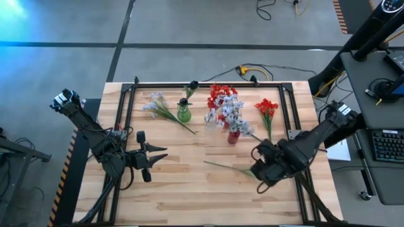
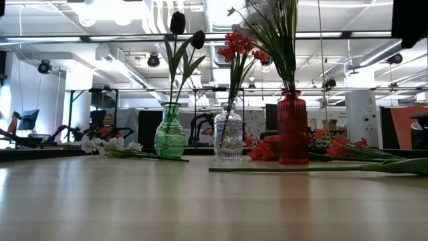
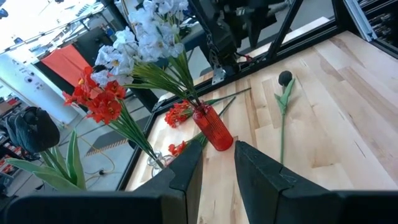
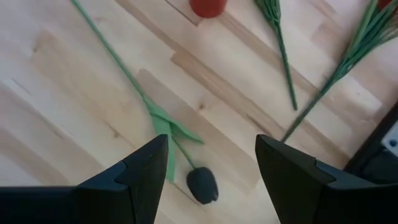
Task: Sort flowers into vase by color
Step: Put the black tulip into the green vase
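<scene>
One dark bud (image 4: 202, 185) on a green stem lies on the tabletop (image 1: 189, 183) at five o'clock, under the right pincer (image 4: 211, 171), fingers apart, bud hidden from above. Left pincer (image 1: 153, 158) slightly apart, empty.

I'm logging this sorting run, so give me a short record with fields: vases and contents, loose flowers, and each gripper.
green vase: dark buds
clear vase: red blossoms
red vase: pale blue-white blossoms
loose dark-bud stem: flat on table, under right gripper
loose white spray: left of green vase
loose red spray: right of red vase
right gripper: open above dark bud
left gripper: empty, jaws narrowly apart
</scene>
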Motion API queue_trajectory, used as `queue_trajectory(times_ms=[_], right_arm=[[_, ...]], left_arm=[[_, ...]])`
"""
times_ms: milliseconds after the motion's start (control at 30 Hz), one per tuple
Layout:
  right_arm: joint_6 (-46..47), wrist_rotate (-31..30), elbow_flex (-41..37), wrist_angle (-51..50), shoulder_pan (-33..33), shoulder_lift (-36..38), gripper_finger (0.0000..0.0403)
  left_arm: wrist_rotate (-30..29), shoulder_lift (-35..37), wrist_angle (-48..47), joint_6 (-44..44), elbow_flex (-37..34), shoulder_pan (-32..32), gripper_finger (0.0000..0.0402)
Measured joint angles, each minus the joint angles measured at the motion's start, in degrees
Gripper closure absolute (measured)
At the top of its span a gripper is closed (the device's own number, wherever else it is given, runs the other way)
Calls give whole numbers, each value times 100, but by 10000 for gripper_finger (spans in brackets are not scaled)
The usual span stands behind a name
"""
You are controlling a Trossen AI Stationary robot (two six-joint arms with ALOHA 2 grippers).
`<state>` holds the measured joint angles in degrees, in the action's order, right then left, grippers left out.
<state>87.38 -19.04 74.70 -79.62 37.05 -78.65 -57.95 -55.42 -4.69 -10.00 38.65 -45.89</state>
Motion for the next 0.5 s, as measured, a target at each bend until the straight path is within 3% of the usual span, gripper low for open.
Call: queue_trajectory(times_ms=[200,367,500], right_arm=[[133,-359,-2,113,374,-26,170],[-29,-1019,-2,583,657,-26,170],[-235,-1405,-2,820,778,-82,170]], left_arm=[[2,0,27,215,0,-1,324],[49,0,42,633,0,0,324],[633,0,43,1149,0,2,324]])
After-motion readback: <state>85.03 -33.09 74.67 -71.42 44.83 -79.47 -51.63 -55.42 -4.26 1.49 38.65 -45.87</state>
